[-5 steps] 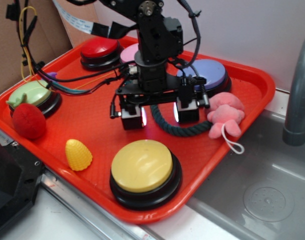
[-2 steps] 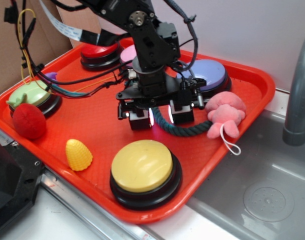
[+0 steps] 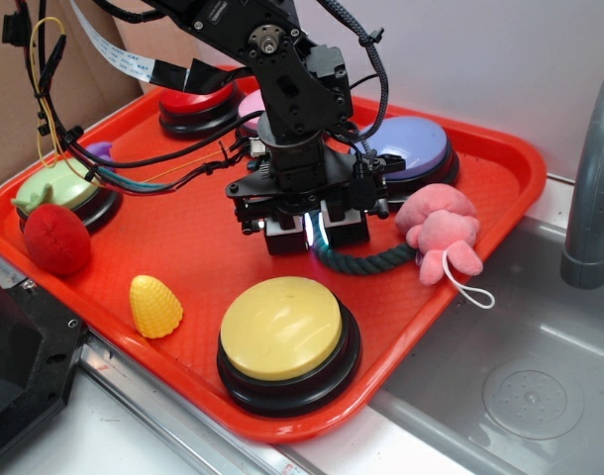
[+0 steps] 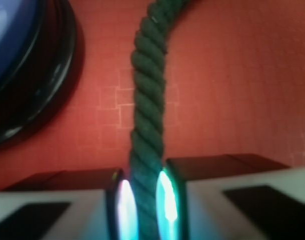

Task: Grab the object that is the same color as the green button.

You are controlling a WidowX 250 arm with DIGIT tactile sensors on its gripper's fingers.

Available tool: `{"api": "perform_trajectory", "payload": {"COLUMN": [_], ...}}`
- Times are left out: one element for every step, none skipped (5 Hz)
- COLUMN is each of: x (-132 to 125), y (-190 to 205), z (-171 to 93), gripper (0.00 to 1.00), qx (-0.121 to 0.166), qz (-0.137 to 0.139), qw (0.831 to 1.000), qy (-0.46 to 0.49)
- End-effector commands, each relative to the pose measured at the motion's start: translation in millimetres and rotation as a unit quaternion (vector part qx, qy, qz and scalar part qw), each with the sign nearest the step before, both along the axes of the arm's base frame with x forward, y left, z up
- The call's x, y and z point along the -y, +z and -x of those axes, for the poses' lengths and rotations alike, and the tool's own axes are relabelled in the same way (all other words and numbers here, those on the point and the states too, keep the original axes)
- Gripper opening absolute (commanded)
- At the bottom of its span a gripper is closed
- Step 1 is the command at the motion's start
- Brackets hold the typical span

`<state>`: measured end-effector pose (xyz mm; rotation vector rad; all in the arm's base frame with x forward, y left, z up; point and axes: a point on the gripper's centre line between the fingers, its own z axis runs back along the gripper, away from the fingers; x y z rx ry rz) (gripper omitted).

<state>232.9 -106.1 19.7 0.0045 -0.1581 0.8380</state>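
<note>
Nearest on the red tray [image 3: 500, 178] sits the yellow button [image 3: 280, 327], with a yellow corn toy [image 3: 154, 306] and red strawberry plush [image 3: 55, 239] to its left. Mid-tray, my pincer [image 3: 316, 230] is clenched on the dark green rope [image 4: 148, 125], which curves right to the pink plush toy [image 3: 439, 230]. The green button [image 3: 56, 185] sits at the tray's left edge; a metal sink [image 3: 520, 366] lies right, a white wall [image 3: 500, 59] behind.

You had a glossy red plastic tray [image 3: 500, 188] carrying a yellow-domed round button on a black base [image 3: 282, 332] at its front edge. Near it lay a small yellow corn-shaped toy [image 3: 154, 306], and further left a red plush strawberry [image 3: 54, 240]. A red-domed button [image 3: 195, 99] and a lavender-domed button [image 3: 413, 142] sat at the back. A pink plush toy [image 3: 441, 230] lay beside the steel sink [image 3: 540, 376].
</note>
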Motion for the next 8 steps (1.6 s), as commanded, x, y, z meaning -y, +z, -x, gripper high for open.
{"api": "perform_trajectory", "payload": {"x": [-24,-45,-59,-71,-79,-81,-77,-80], "y": [58,97,123,154,179,183,177,172], "z": [-3,-7,-6,0,5,6,9,0], "gripper": [0.0,0.0,0.0,0.0,0.0,0.0,0.0,0.0], "qx": [0.013,0.001,-0.014,-0.012,-0.018,-0.023,0.002,0.002], "qz": [0.033,0.028,0.018,-0.016,-0.004,-0.014,-0.015,-0.015], "qw": [0.995,0.988,0.973,0.958,0.936,0.927,0.928,0.933], "qy": [-0.098,-0.149,-0.23,-0.287,-0.351,-0.374,-0.371,-0.359]}}
